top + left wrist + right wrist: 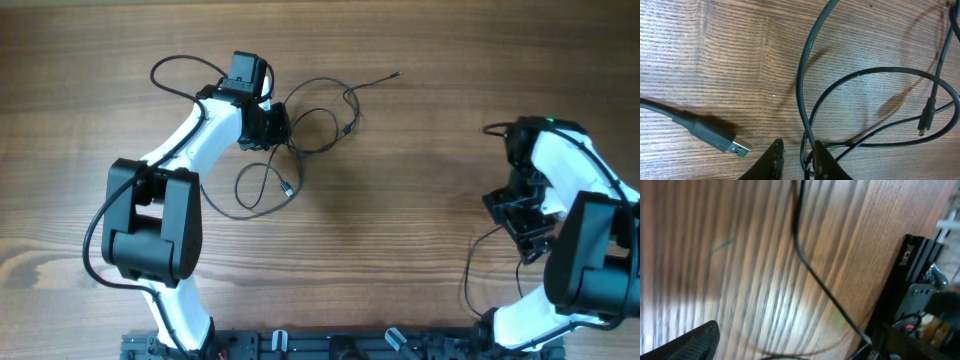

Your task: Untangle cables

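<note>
Wooden table (430, 220) carries looped cables (799, 85), running between left end effector (796, 160) jaws.

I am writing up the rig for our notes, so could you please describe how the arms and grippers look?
Both the left arm and the right arm have smooth white links joined by bulky black joint housings. Thick black wires loop alongside them. The left gripper and right gripper are black; a small green light shows on the right arm.

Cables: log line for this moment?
cables: tangled loops | left hand: nearly closed, strand in gap, grip unclear | right hand: open, empty, close to a cable
</note>
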### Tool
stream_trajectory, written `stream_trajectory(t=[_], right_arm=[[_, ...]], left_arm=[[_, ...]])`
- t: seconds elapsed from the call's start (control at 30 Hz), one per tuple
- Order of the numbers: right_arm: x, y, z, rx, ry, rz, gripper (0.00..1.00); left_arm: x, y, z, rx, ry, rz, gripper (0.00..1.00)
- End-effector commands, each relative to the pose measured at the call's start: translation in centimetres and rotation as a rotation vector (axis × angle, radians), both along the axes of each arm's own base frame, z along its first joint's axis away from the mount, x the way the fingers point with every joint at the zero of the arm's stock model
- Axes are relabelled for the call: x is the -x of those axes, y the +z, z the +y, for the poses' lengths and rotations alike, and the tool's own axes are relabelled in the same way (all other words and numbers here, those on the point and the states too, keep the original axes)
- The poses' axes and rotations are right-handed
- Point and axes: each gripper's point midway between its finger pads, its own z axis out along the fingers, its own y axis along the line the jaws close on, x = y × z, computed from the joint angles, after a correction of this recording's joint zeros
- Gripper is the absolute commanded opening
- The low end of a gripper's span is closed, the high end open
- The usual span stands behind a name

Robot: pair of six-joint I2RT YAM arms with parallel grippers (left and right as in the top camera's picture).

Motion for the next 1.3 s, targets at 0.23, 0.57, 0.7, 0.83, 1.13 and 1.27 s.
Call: stream_trajectory(t=[0.23,0.57,0.7,0.83,1.13,1.27], right_arm=[[3.3,-4.8,1.5,-0.162,-0.057,-0.008,1.00],[2.8,-7.7,4.0,-0.339,0.042,-0.124,1.00],[3.4,-7.4,4.2,-0.346,0.039,-0.100,0.82],[3.8,-7.3,4.5,-0.375,0.063,-0.087,0.73],[5.0,-6.3,5.4,-0.471,0.026,-0.056,0.70],[4.7,-6.1,4.9,-0.531,0.045,-0.114,0.70]], left_arm=[[0.0,-0.8,0.9,-0.047,0.021,0.006,0.22],[0.0,-0.9,1.1,-0.061,0.025,0.008,0.22],[0.0,-0.9,1.1,-0.062,0.025,0.008,0.22],[0.0,-0.9,1.1,-0.062,0.025,0.008,0.23],[0.2,-1.0,1.2,-0.064,0.024,0.016,0.24],[0.3,-1.0,1.2,-0.065,0.024,0.020,0.24]])
